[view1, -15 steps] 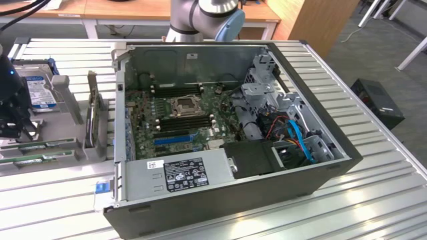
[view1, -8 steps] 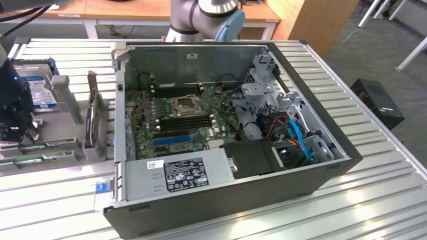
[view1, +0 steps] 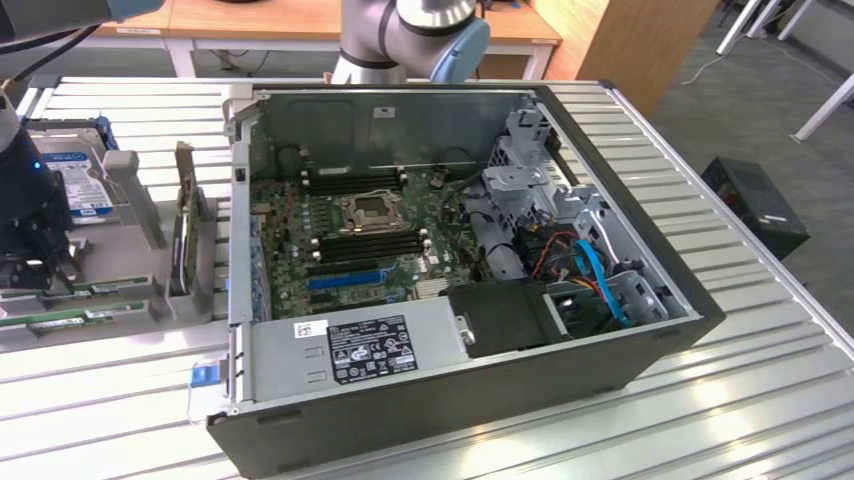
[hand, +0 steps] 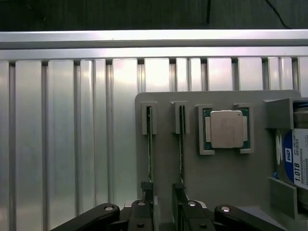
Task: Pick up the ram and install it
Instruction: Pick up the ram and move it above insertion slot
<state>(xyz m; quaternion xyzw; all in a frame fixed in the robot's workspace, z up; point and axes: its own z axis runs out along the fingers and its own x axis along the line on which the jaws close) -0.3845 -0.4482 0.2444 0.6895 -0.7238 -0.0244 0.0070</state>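
Grey tray point(view1: 140, 260) seen at exterior view's left on slatted table point(view1: 747, 400), beside opened computer case point(view1: 467, 260); ram point(view1: 80, 318) held in tray slot, not installed; wrist view: ram point(hand: 181, 144) seen edge-on beside second stick point(hand: 149, 144); processor point(hand: 226, 129) and hard drive point(hand: 293, 159) set in same tray; gripper point(hand: 163, 214) hung over stick ends, jaws slightly apart, nothing gripped

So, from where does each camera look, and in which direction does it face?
Exterior view: set off the arm and high, it looks down at an angle into the open computer case on the slatted table; the arm's joint shows beyond the case.
Wrist view: set on the wrist, it looks straight down on the grey holder with two ram sticks and a processor; the open jaws show near the sticks' ends.
Shared: the holder, the hard drive and the table.
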